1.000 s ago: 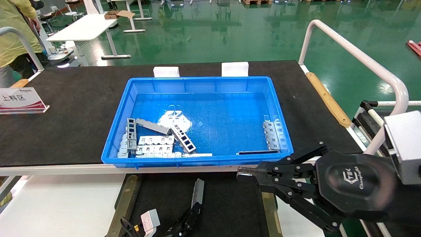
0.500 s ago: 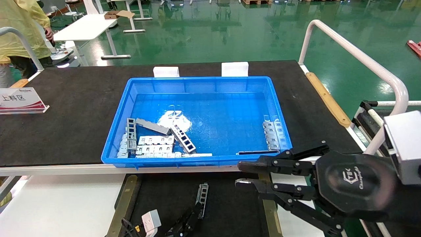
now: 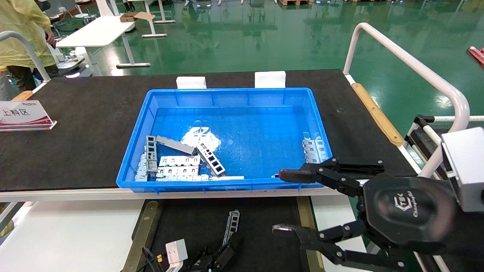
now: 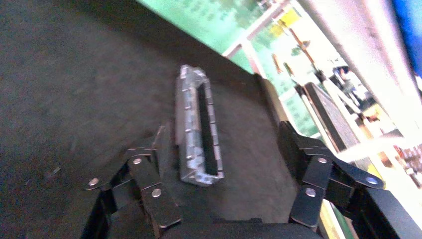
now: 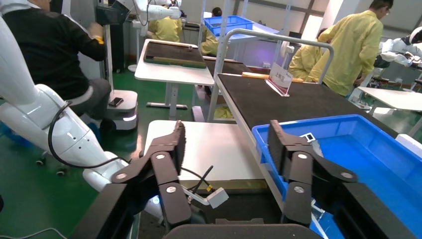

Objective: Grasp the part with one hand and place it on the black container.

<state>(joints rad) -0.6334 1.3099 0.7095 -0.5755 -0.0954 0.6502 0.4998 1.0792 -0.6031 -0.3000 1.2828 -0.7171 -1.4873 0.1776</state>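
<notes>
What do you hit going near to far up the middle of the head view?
left gripper at the near edge → the part lying on the black container → near wall of the blue bin → loose metal parts inside it → two white blocks → green floor.

**Part released; right end effector spread wide**

The right end effector (image 3: 281,202), nearly closed a second ago near the bin's front right corner, has been opened in steps: its upper finger (image 3: 298,174) has been raised over the blue bin's (image 3: 130,145) front rim, and its lower finger has been lowered beside the black container's (image 3: 264,234) right rail.

The part (image 3: 231,226), tilted and gripped a second ago, has been laid flat on the black container, slightly nearer the robot. The left end effector (image 3: 211,260) has been opened and drawn back towards the robot; in the left wrist view the part (image 4: 197,132) is seen lying free between its spread fingers (image 4: 144,184).

At the far left, the person in yellow (image 3: 22,37) has shifted position.
</notes>
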